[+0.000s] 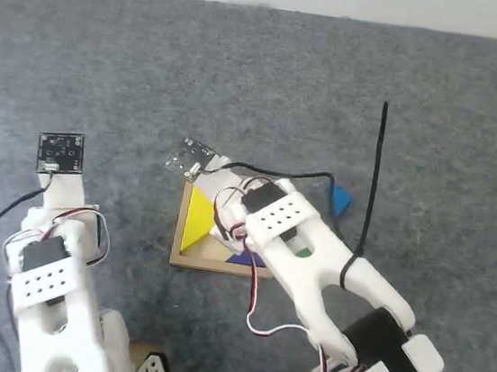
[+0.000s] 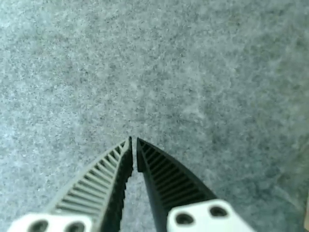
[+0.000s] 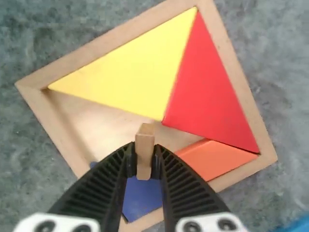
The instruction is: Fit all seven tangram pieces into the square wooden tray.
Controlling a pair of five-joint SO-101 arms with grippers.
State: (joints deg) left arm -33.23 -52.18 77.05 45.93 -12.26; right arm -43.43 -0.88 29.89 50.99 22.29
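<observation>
Tan piece (image 3: 144, 139) is being pinched by the right gripper (image 3: 144, 152), barely parted, above the wooden tray (image 3: 41, 104); yellow triangle (image 3: 130, 72) and red triangle (image 3: 207, 96) are being held in it. Left gripper (image 2: 133, 141) is being held closed, empty, over carpet (image 2: 193, 58) at tray's 9 o'clock.

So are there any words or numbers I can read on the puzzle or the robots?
No words, numbers or signs can be read.
The wooden tray, yellow triangle, red triangle, orange piece and the wood piece between the right fingers are all plain, with no print.
Any print on the small dark board on an arm is too small to read.
</observation>
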